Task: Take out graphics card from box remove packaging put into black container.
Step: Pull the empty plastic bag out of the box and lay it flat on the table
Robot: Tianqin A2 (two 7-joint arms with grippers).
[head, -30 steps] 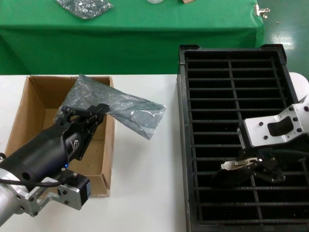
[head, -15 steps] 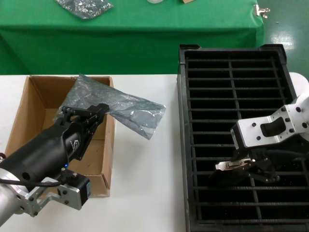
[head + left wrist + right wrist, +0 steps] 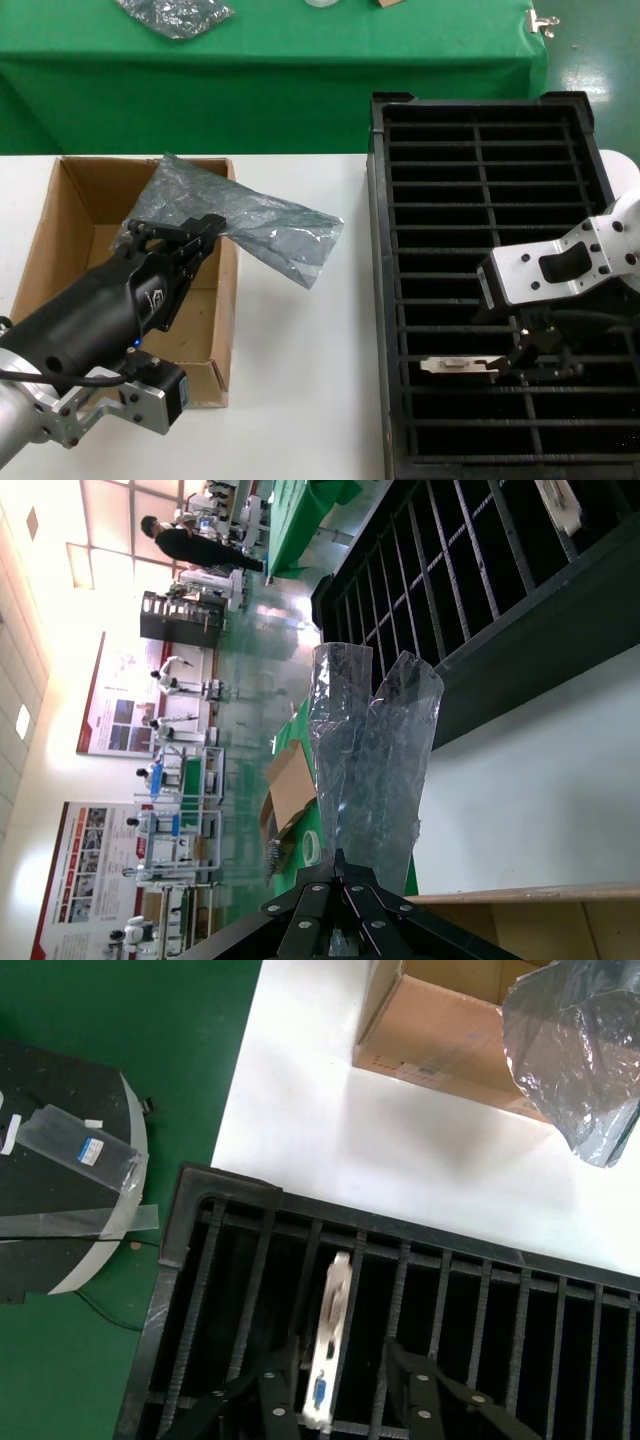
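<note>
The graphics card [image 3: 460, 366], a stiff, light, fragile board best held by its edges, lies in a slot of the black container [image 3: 480, 110]. Above it, the right end effector [image 3: 540, 355] hangs partly open. Beside the container, over the box [image 3: 60, 220], the left end effector [image 3: 205, 228] pinches the limp anti-static bag [image 3: 270, 232].

White table [image 3: 300, 400]: box [image 3: 60, 240], black container [image 3: 490, 200].

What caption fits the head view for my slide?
Right gripper releases the graphics card in the black container; left gripper holds the packaging over the box.
</note>
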